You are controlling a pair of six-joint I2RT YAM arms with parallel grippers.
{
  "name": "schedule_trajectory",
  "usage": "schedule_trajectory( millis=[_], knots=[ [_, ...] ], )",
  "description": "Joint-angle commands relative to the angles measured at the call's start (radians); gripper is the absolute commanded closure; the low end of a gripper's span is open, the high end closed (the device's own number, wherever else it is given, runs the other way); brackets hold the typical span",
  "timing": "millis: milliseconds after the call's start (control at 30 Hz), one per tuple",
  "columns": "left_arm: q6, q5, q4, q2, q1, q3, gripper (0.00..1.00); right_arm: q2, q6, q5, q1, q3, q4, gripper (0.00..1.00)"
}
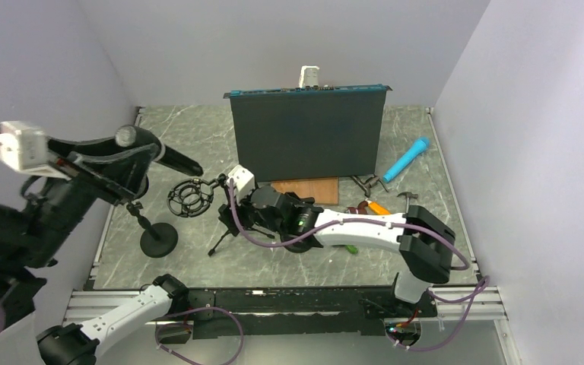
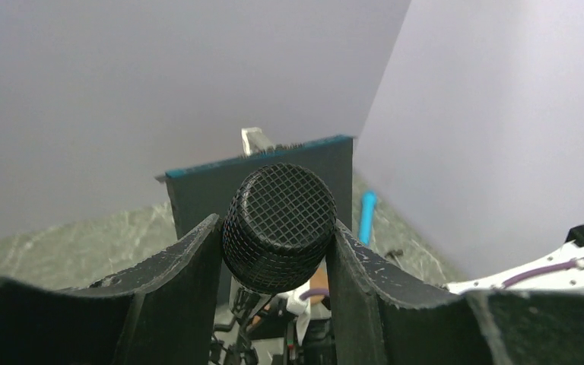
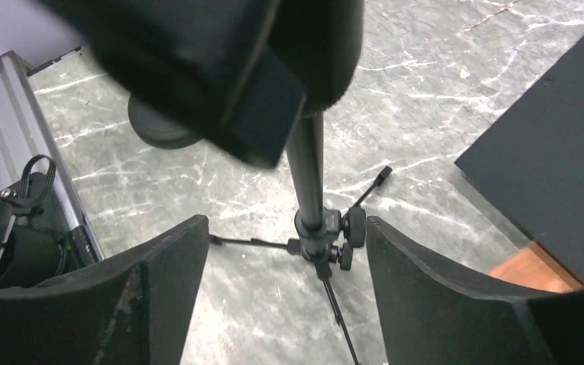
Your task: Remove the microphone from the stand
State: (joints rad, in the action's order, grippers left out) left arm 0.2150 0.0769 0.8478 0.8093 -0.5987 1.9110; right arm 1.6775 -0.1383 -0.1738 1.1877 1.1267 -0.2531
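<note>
two grippers, two roles. nearest, the right gripper [image 3: 285, 251] stands released, its fingers spread to either side of the tripod stand [image 3: 315, 228] pole without touching it, placed, it seems, to steady the stand if needed. just beyond, the shock mount [image 1: 191, 198] at the stand's top looks empty: nothing sits in its ring. farther left, raised above the table [image 1: 198, 266], the left gripper [image 2: 274, 232] is clamped on the microphone [image 2: 279, 213] at its mesh head, so the microphone appears free of the stand. farthest stands a black panel [image 1: 308, 133].
</note>
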Motion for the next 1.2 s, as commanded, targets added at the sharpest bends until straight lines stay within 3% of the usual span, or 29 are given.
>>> schedule_trajectory(
  millis=[0, 167, 433, 700, 900, 1167],
  knots=[
    [0.087, -0.045, -0.084, -0.033, 0.001, -0.105, 1.00, -0.141, 0.017, -0.003, 0.006, 0.018, 0.067, 0.20],
    [0.151, -0.124, -0.129, -0.034, 0.001, -0.149, 1.00, -0.280, 0.023, 0.024, 0.006, 0.017, 0.155, 0.09],
    [0.183, -0.228, -0.167, -0.015, 0.002, -0.200, 1.00, -0.449, 0.004, 0.131, 0.005, 0.068, 0.262, 0.07],
    [0.205, -0.345, -0.167, -0.008, 0.001, -0.260, 1.00, -0.469, -0.039, 0.218, 0.003, 0.179, 0.389, 0.09],
    [0.243, -0.512, -0.175, 0.039, 0.000, -0.305, 1.00, -0.440, -0.079, 0.336, 0.002, 0.254, 0.382, 0.17],
    [0.270, -0.534, -0.218, 0.017, 0.001, -0.372, 1.00, -0.451, -0.102, 0.334, 0.000, 0.231, 0.376, 0.41]
  ],
)
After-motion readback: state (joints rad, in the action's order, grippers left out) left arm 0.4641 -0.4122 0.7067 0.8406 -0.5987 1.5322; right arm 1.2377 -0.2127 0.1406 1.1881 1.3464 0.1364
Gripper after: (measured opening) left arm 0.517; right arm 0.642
